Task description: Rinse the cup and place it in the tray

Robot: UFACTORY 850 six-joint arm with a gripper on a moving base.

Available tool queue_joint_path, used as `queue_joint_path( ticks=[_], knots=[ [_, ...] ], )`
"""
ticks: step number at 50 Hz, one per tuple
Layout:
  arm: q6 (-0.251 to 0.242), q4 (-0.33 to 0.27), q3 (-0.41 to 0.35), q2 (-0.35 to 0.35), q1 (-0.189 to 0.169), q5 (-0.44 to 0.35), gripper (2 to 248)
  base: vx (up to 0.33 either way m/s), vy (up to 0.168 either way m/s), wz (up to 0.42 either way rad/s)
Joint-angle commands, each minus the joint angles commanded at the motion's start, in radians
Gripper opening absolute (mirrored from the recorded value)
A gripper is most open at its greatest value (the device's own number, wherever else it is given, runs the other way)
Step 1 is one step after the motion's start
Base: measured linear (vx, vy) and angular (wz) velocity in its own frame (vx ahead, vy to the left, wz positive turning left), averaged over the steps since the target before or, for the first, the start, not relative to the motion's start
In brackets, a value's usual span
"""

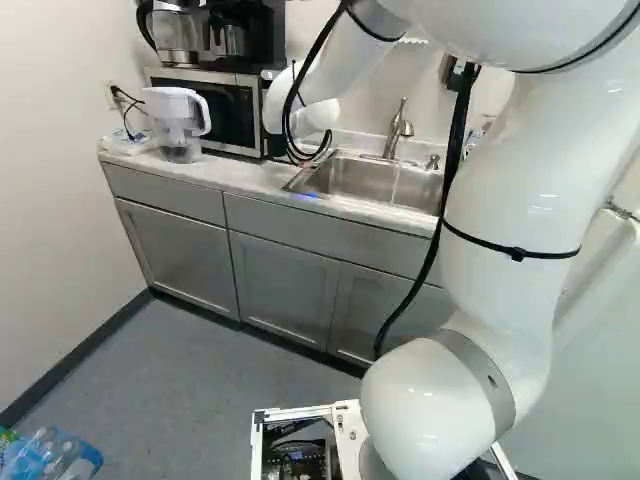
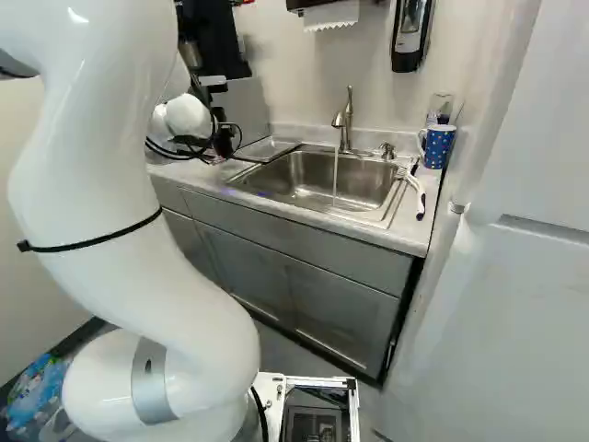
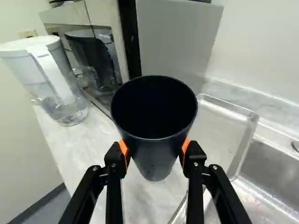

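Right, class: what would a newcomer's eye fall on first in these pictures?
First, the black cup, clamped between the gripper's orange pads in the wrist view. Next, the bulky white arm at the left of the right base view, and the water running from the faucet into the sink.

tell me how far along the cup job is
Rinsing looks done, though that's unconfirmed: water runs from the tap, and the cup is away from the sink. In hand: the gripper holds it near the tray. Left: setting it in.
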State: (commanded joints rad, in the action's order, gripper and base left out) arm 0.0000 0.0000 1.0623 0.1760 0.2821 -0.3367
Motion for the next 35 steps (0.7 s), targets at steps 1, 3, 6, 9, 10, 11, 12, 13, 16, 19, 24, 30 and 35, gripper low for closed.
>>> queue_joint_path(
  ticks=[1, 3, 6, 9, 10, 11, 12, 13, 16, 19, 24, 30, 35],
  knots=[
    [0.000, 0.000, 0.003, 0.000, -0.003, 0.000, 122, 0.000, 0.000, 0.000],
    [0.000, 0.000, 0.008, 0.001, -0.008, 0.000, 122, 0.000, 0.000, 0.000],
    [0.000, 0.000, 0.016, 0.003, -0.017, 0.000, 122, 0.000, 0.000, 0.000],
    [0.000, 0.000, 0.023, 0.007, -0.025, 0.000, 122, 0.000, 0.000, 0.000],
    [0.000, 0.000, 0.025, 0.009, -0.028, 0.000, 122, 0.000, 0.000, 0.000],
    [0.000, 0.000, 0.027, 0.011, -0.031, 0.000, 122, 0.000, 0.000, 0.000],
    [0.000, 0.000, 0.030, 0.013, -0.034, 0.000, 122, 0.000, 0.000, 0.000],
    [0.000, 0.000, 0.032, 0.015, -0.036, 0.000, 122, 0.000, 0.000, 0.000],
    [0.000, 0.000, 0.038, 0.021, -0.045, 0.000, 122, 0.000, 0.000, 0.000],
    [0.000, 0.000, 0.045, 0.027, -0.053, 0.000, 122, 0.000, 0.000, 0.000],
    [0.000, 0.000, 0.057, 0.038, -0.067, 0.000, 122, 0.000, 0.000, 0.000],
    [0.000, 0.000, 0.067, 0.047, -0.083, 0.000, 122, 0.000, 0.000, 0.000],
    [0.000, 0.000, 0.075, 0.054, -0.097, 0.000, 122, 0.000, 0.000, 0.000]
  ],
)
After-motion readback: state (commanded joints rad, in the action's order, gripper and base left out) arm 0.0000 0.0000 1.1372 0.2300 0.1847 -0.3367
